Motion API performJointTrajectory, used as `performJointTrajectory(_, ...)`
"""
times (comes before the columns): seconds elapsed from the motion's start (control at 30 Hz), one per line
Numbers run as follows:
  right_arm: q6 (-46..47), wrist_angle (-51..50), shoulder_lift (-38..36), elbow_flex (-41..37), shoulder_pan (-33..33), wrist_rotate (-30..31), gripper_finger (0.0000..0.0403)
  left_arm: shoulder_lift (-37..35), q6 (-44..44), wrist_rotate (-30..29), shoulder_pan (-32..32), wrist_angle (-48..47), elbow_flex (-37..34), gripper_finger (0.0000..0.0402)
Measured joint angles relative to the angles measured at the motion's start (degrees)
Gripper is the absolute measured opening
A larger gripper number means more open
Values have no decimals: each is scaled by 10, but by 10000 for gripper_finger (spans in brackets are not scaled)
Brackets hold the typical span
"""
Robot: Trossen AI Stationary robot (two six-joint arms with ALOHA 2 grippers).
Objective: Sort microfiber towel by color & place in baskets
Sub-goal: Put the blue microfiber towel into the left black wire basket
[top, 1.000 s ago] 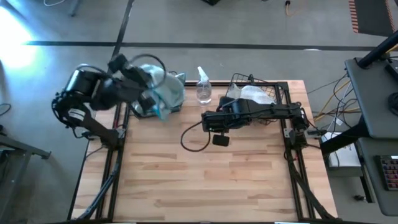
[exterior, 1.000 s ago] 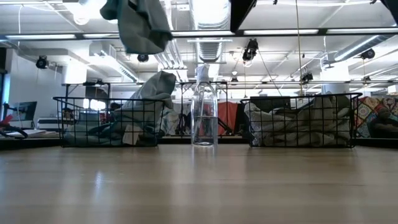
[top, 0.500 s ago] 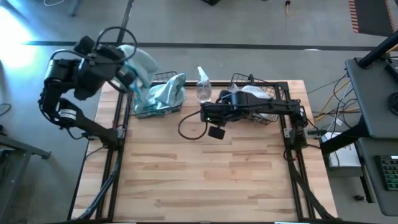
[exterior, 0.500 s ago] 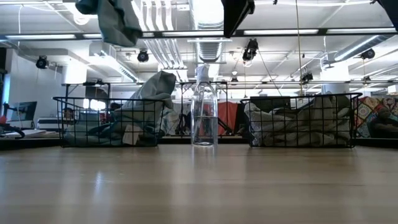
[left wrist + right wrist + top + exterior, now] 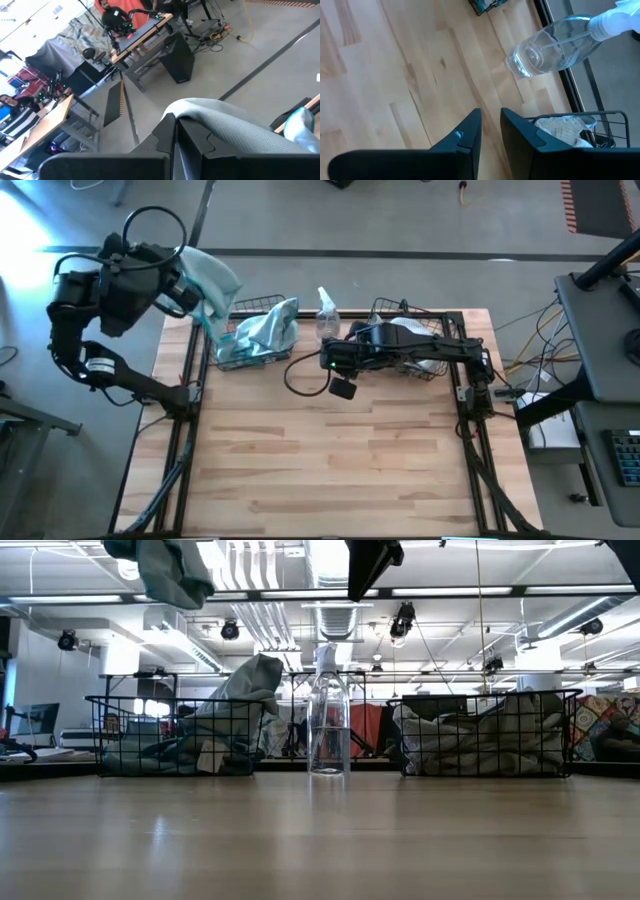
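My left gripper (image 5: 188, 283) is raised high over the table's far left corner, shut on a light teal-blue microfiber towel (image 5: 212, 278). The low view shows this towel (image 5: 165, 568) hanging at its top left. Left of the left basket (image 5: 250, 345), which holds more teal towels, the held towel hangs clear. The right basket (image 5: 412, 340) holds pale grey-white towels. My right gripper (image 5: 330, 366) hovers above the table near the spray bottle (image 5: 327, 320). In its wrist view the right gripper (image 5: 491, 127) shows a narrow gap between its fingers with nothing in it. My left gripper pinches a bunched part of the teal towel (image 5: 192, 112) between its two fingers (image 5: 165, 132). How many layers it has cannot be told. The fingers point roughly level. The towel drapes over one finger and hangs slack, lifted clear of the table and the basket.
The clear spray bottle (image 5: 328, 720) stands upright between the two baskets at the table's far edge. The near and middle wooden tabletop (image 5: 330, 470) is bare. Beyond the far edge lies the grey floor, with desks and equipment farther off.
My left gripper has swung from above the left basket up and toward the table's far left corner, turning as it went. It has carried the teal towel clear of the basket. My right gripper has drifted a little toward the table's left, its finger gap unchanged.
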Motion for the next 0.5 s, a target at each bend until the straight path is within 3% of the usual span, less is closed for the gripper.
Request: performJointTrajectory(0.5,0,12,0,0,0,0,66,-5,-11,76,0,10,-13,0)
